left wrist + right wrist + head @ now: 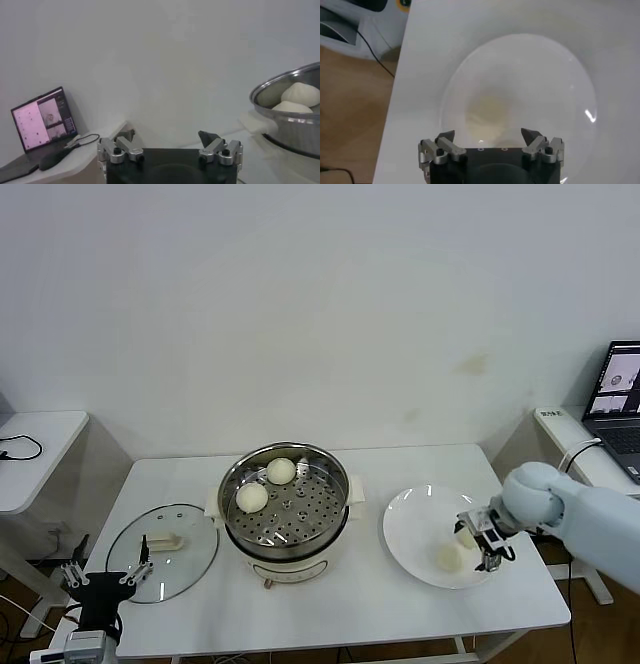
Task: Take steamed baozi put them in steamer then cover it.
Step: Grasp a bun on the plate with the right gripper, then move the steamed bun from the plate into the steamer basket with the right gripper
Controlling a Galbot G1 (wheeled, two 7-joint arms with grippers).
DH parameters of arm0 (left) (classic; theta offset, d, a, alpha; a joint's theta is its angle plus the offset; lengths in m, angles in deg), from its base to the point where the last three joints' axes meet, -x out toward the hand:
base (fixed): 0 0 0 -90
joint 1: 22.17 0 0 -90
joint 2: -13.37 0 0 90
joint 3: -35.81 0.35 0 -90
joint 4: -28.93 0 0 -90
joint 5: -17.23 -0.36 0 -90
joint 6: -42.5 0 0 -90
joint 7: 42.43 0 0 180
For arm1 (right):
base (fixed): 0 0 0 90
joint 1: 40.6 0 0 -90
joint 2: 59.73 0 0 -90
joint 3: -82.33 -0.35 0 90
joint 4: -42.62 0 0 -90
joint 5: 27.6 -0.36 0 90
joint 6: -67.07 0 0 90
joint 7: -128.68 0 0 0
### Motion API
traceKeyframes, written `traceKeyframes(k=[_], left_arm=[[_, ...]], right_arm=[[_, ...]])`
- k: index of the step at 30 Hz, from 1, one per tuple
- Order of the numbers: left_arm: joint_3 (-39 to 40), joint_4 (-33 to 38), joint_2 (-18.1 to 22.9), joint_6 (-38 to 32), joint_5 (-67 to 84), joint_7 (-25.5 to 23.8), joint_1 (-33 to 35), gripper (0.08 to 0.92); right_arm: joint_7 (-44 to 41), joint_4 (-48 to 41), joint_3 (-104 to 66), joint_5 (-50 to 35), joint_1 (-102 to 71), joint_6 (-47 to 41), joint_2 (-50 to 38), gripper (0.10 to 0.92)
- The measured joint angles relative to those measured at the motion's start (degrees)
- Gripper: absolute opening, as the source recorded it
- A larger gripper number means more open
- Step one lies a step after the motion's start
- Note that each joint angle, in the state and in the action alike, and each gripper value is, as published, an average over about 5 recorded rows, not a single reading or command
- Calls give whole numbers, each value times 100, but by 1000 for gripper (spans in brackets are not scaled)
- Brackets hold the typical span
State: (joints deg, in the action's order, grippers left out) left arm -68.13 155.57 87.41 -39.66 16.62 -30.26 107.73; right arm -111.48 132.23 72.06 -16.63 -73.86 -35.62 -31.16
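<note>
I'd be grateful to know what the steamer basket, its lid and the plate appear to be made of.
The steamer basket looks like polished steel: shiny, mirror-like walls and a perforated floor, on a cream, probably plastic base. The lid seems to be clear glass, since the table shows through it, with a cream handle. The plate looks like glossy white ceramic or plastic, with small highlights.

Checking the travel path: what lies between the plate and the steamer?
Only bare white table between plate and steamer, seen in the head view.
</note>
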Motion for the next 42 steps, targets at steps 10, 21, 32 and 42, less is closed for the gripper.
traceKeyframes(k=[10,21,32,42], left_arm=[[-40,-18,1,0,-4,-2,-7,823],[-31,-23,18,2,-19,-8,-32,823],[-32,-8,19,5,-17,-7,-46,823],[-13,-7,-16,6,0,-10,-81,823]], right_arm=[[207,-430,-309,137,-433,-4,339,815],[249,-732,-431,128,-556,-76,658,700],[56,-755,-333,-4,-373,-99,689,637],[-300,-620,-66,-399,546,-165,611,641]])
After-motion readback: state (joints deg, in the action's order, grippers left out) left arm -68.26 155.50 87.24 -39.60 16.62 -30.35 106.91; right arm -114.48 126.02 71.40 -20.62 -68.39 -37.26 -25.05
